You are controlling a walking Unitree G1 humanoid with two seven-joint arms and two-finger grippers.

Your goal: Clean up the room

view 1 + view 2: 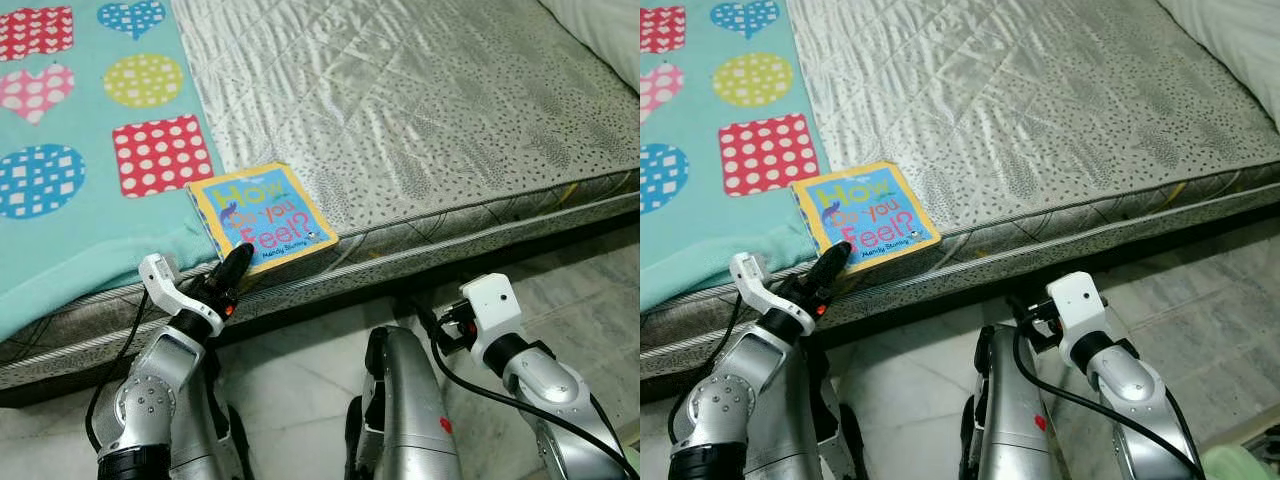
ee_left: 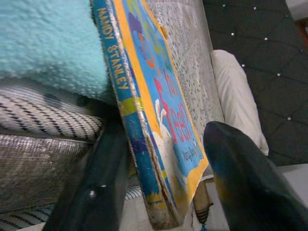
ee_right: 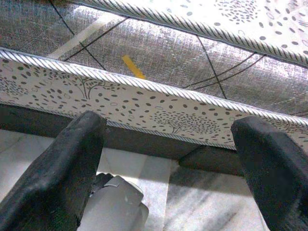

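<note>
A board book (image 1: 262,215) titled "How Do You Feel?" lies flat at the near edge of the mattress (image 1: 420,110), its far corner resting on a turquoise blanket (image 1: 90,220). My left gripper (image 1: 235,262) is at the book's near corner. In the left wrist view the book (image 2: 159,110) stands between the two black fingers (image 2: 240,178); one is under it and the other is clear of its cover, so the gripper is open. My right gripper (image 3: 168,130) hangs open low beside the mattress's side, holding nothing.
The blanket carries dotted hearts, circles and squares. A white pillow (image 1: 600,25) lies at the far right of the bed. Below the mattress edge runs a dark gap, then pale marble floor (image 1: 300,380). My own body (image 1: 400,410) is at the bottom centre.
</note>
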